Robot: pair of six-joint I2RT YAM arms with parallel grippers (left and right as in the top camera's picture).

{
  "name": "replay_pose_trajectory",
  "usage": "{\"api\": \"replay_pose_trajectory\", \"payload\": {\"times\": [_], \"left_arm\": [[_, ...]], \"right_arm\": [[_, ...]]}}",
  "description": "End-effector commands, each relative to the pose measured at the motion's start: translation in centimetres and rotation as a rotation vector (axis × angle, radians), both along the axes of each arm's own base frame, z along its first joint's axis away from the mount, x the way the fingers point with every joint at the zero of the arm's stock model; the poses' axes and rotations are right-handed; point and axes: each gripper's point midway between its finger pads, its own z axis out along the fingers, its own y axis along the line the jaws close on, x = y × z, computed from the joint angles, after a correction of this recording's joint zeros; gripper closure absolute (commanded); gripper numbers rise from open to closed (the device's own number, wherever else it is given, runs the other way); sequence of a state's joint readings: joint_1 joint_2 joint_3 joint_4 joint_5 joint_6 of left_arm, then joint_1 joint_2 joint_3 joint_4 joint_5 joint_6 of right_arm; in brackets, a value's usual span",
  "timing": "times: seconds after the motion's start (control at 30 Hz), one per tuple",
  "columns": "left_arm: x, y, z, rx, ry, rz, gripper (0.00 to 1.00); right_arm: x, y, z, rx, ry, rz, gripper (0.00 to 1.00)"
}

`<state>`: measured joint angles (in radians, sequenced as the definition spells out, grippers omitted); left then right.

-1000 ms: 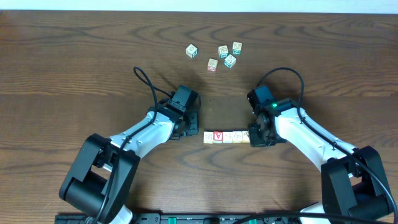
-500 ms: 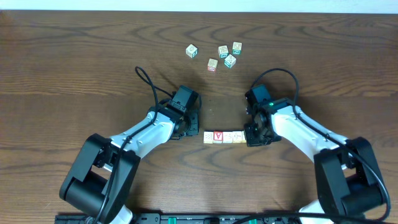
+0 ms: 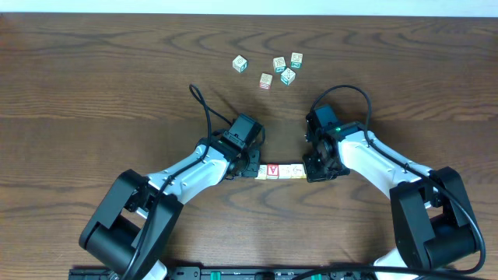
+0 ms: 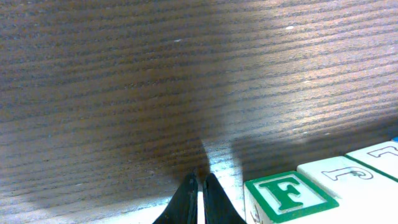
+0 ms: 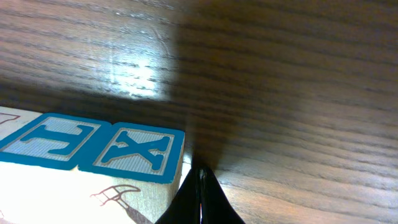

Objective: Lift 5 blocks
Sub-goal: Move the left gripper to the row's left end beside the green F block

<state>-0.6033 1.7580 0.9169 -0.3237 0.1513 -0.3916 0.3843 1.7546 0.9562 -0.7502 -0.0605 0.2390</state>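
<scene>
the five blocks [image 3: 284,170] are lying in one short row near the middle of the table [image 3: 93,93], squeezed end to end between the two arms. the red a block [image 3: 273,169] is sitting near the left end of the row. the left end effector [image 3: 250,166] is closed, with nothing between its fingers [image 4: 189,202], and its tips are pressing in just beside the green f block [image 4: 289,196] at that end. the right end effector [image 3: 312,168] is closed on nothing too, its fingers [image 5: 193,199] tight together right against the blue x block [image 5: 138,151] at the other end. i cannot tell whether the row is resting on the wood or hanging just off it. five loose cubes [image 3: 278,64] are lying scattered well apart from the row, toward the far edge.
</scene>
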Motion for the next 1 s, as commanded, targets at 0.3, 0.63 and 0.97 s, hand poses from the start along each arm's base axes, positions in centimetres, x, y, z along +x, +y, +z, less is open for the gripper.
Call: {"api": "replay_pose_trajectory", "payload": {"times": [0.3,0.63,0.97], "left_arm": [[-1.5,1.1,-2.0,0.044,0.061,0.011,0.92],[-1.1,4.9,-2.4,0.247,0.012,0.055,0.93],[-2.7,7.1,-2.7,0.296,0.107,0.131,0.93]], "right_arm": [[-0.7,1.6,-1.2,0.096,0.052,0.044,0.99],[-0.5,0.8,-1.4,0.045,0.041,0.043,0.99],[-0.2,-0.4,-1.5,-0.021,0.022,0.058,0.99]]}}
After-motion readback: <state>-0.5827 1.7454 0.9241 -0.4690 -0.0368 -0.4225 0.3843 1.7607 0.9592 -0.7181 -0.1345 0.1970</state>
